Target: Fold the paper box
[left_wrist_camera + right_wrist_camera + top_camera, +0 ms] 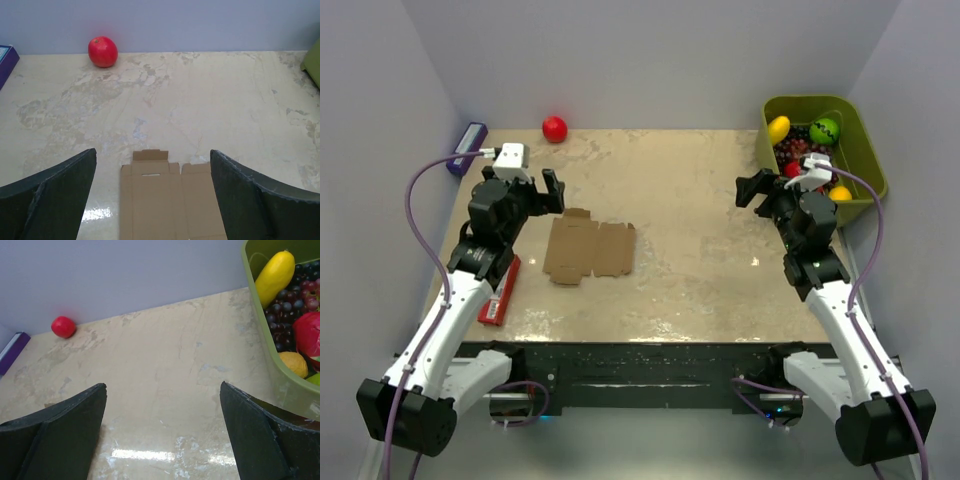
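Lying flat, paper box (588,248) sits just ahead of wide-spread left tool (542,195); right tool (757,190), likewise wide, seems farther.

A: Any writing, labels or numbers to read here?
B: None that I can make out. The flat brown cardboard box blank (588,248), lying left of the middle of the worktop (710,220), shows plain faces with only creases and a slot.
A: And the purple-blue rectangular box (471,148) at the far left edge?
B: The left wrist view shows a paler blue patch on its top, but the frame's edge cuts it off. Nothing legible.
A: The flat red packet (500,292) at the near left?
B: Too small and blurred to tell whether it carries print.
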`<act>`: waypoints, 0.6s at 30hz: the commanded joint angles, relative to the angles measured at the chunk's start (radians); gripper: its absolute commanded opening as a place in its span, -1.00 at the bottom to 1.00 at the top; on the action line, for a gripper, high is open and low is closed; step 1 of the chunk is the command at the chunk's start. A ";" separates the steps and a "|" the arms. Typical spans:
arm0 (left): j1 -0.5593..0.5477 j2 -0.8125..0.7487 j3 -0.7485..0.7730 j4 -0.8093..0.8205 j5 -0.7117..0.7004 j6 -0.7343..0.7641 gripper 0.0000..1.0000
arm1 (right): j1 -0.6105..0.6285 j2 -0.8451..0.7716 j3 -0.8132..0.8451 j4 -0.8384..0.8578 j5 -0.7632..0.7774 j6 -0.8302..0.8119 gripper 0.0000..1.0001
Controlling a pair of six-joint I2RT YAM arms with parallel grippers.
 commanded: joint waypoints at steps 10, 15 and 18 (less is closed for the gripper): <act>0.004 0.007 0.013 0.051 -0.017 -0.035 0.99 | -0.002 0.013 0.106 -0.105 -0.059 -0.066 0.97; 0.002 0.008 0.010 0.050 0.001 -0.028 0.99 | 0.001 0.027 0.116 -0.147 -0.129 -0.063 0.85; 0.002 0.005 0.004 0.047 0.044 -0.011 0.99 | 0.032 0.061 0.107 -0.148 -0.162 -0.067 0.81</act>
